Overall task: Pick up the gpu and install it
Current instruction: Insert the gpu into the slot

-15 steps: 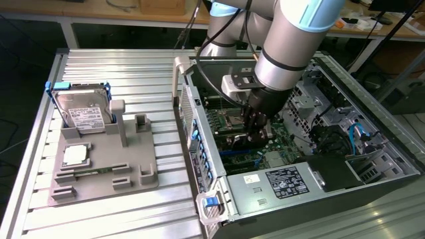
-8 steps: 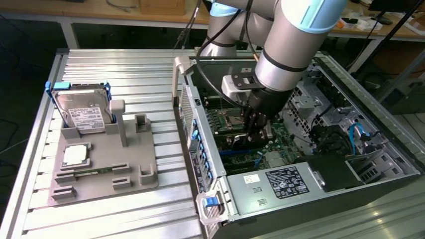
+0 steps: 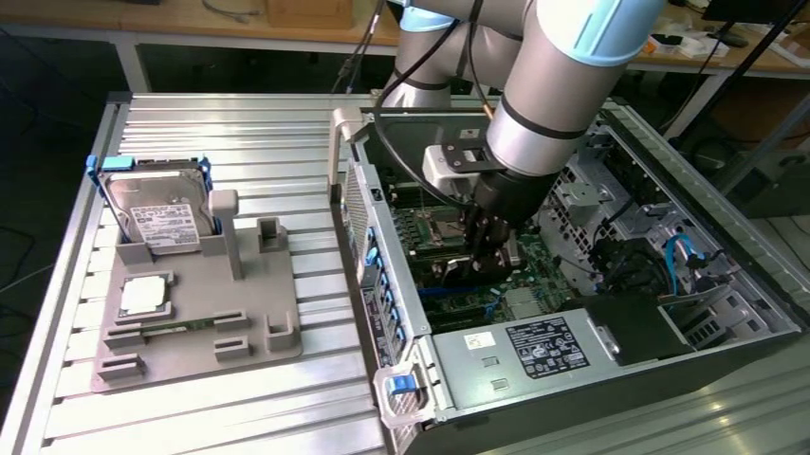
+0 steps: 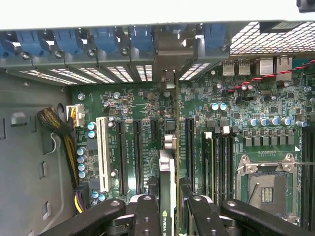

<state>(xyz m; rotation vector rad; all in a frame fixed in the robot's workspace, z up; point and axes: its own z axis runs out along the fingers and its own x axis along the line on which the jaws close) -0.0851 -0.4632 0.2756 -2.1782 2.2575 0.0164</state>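
The gripper [image 4: 167,212] is down inside the open computer case [image 3: 379,284], its black fingers [image 4: 146,216] pinching the gpu [image 4: 166,169] on both faces. The card stands on edge over the motherboard [image 4: 142,98], between two long black slots [image 4: 138,152], with little room on either side. Its far end reaches toward the rear wall under the blue clips [image 4: 106,39]. I cannot tell whether it is seated. The memory slots [image 4: 216,162] lie close beside it, and the CPU socket [image 4: 268,187] a little farther off.
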